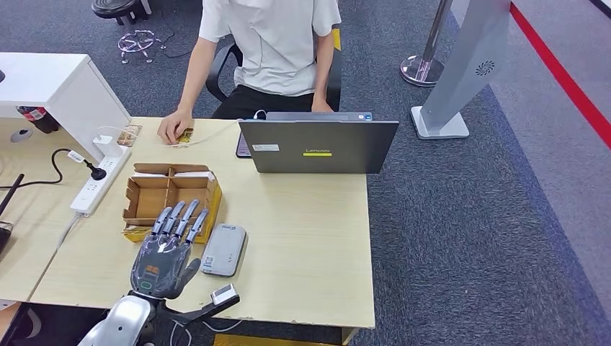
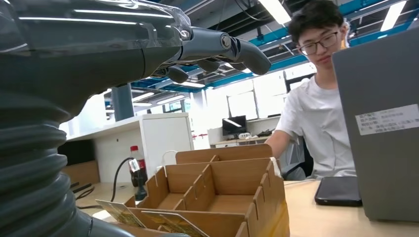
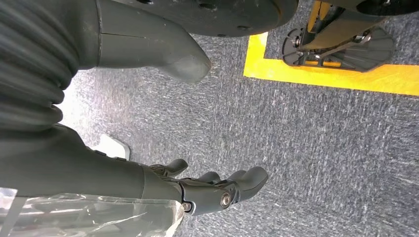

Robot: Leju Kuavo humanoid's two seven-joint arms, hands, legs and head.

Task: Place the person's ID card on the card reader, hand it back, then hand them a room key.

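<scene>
My left hand (image 1: 167,249) hovers flat over the table's near edge, fingers straight and apart, holding nothing. Its fingertips (image 1: 180,213) reach over the front of an open cardboard box (image 1: 169,193). Just to its right lies the grey card reader (image 1: 223,249). In the left wrist view the fingers (image 2: 217,47) stretch above the box (image 2: 222,190), and printed cards (image 2: 118,211) stand in its front compartment. Across the table, the person's hand (image 1: 174,128) rests on a small yellowish card (image 1: 186,135). My right hand (image 3: 217,190) hangs over the carpet, fingers loosely apart and empty.
A grey laptop (image 1: 317,145) stands open at the far middle, with a dark phone (image 2: 338,191) beside it. A white power strip (image 1: 97,186) with a plugged cable lies left of the box. A white cabinet (image 1: 58,90) and a cola bottle (image 2: 137,170) are at the far left.
</scene>
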